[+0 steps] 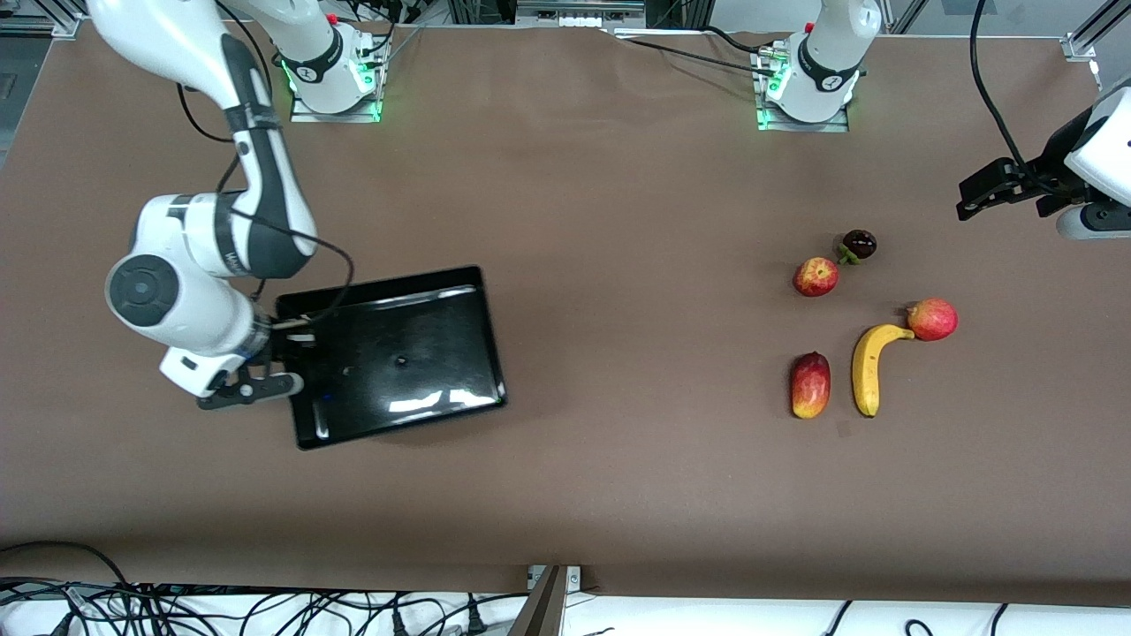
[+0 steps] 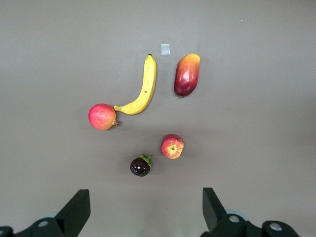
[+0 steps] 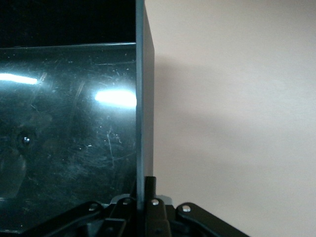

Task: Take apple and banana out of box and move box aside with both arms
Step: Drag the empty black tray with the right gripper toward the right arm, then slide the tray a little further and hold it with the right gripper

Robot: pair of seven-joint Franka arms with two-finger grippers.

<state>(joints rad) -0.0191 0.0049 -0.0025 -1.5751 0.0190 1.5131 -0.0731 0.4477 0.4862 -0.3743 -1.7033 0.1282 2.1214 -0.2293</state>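
Observation:
The black box (image 1: pixel 459 284) lies toward the right arm's end of the table. My right gripper (image 1: pixel 287 362) is shut on its end wall (image 3: pixel 144 98), one finger inside and one outside (image 3: pixel 146 185). The yellow banana (image 1: pixel 870 369) and the streaked red apple (image 1: pixel 815 276) lie toward the left arm's end, and both show in the left wrist view: banana (image 2: pixel 140 89), apple (image 2: pixel 172 146). My left gripper (image 1: pixel 974 200) is open and empty, high over the table beside the fruits (image 2: pixel 145 207).
A red-yellow mango (image 1: pixel 810 385) lies beside the banana. A dark mangosteen (image 1: pixel 858 245) sits next to the apple. A second round red fruit (image 1: pixel 933 319) touches the banana's stem end. Cables run along the table's front edge.

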